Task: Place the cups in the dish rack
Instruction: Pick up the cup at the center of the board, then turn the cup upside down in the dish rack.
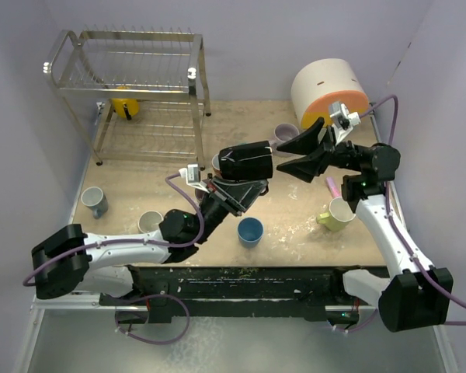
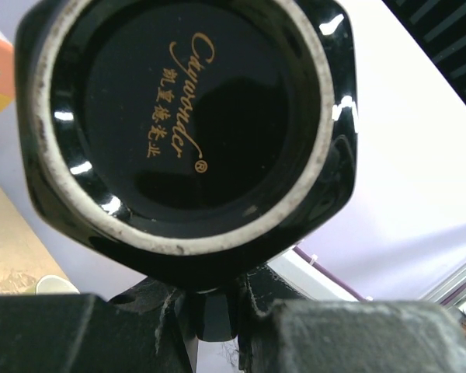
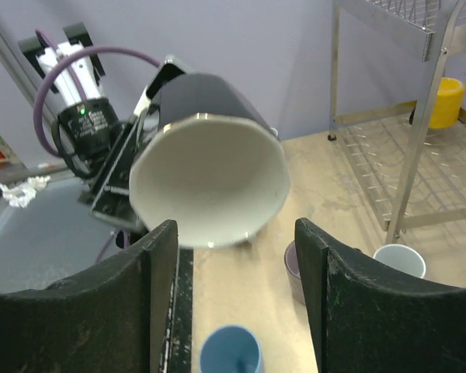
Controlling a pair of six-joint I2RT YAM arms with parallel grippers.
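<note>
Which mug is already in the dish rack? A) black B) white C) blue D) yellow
D: the yellow mug sits on the lower tier of the rack; the black mug is held in the air and the blue mug stands on the table.

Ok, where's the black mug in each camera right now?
Top external: black mug at centre, held by the left gripper.
Left wrist: the mug fills the upper frame, lettered base facing the camera.
Right wrist: the mug at centre, white mouth toward the camera, just beyond the fingertips of the open right gripper.
Shared landmark: dish rack, upper left from above, upper right in right wrist; absent in left wrist.
</note>
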